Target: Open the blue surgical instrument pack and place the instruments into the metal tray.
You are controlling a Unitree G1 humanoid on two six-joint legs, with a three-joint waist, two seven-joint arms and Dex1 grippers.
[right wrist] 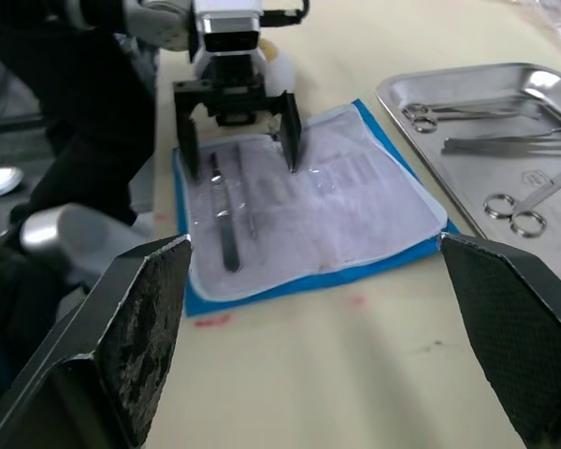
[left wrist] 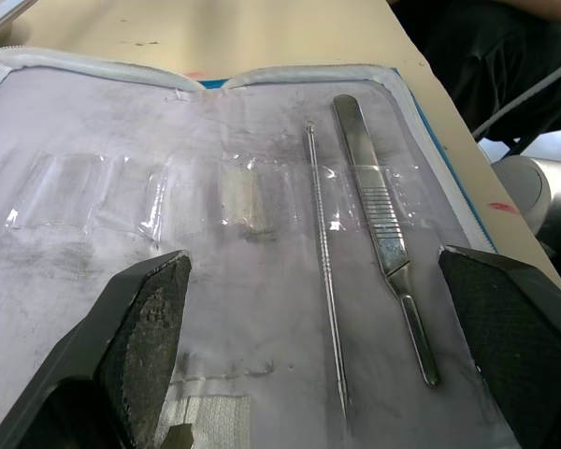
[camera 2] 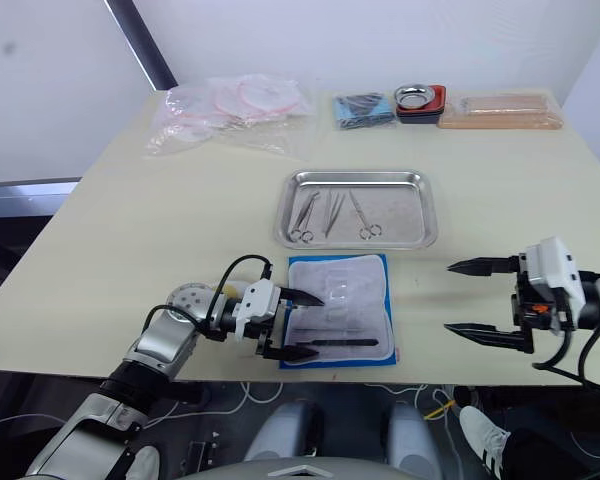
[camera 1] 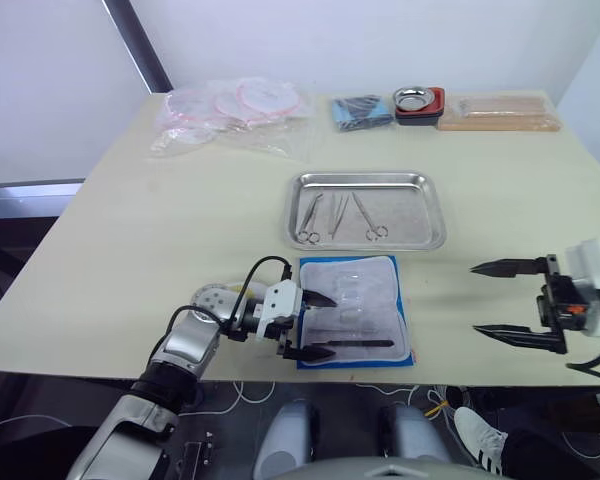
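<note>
The blue pack (camera 1: 357,308) lies open, grey lining up, on the cream table (camera 1: 130,240) just before the tray (camera 1: 365,209), both grippers' fingers (left wrist: 140,327) spread wide, holding nothing.

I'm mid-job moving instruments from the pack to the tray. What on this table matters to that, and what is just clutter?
Job:
blue surgical instrument pack, open
two instruments left in pack
metal tray, scissors and clamps in it
left gripper

Lying about:
plastic bags
dark-blue bundle
steel bowl
tan pack
</note>
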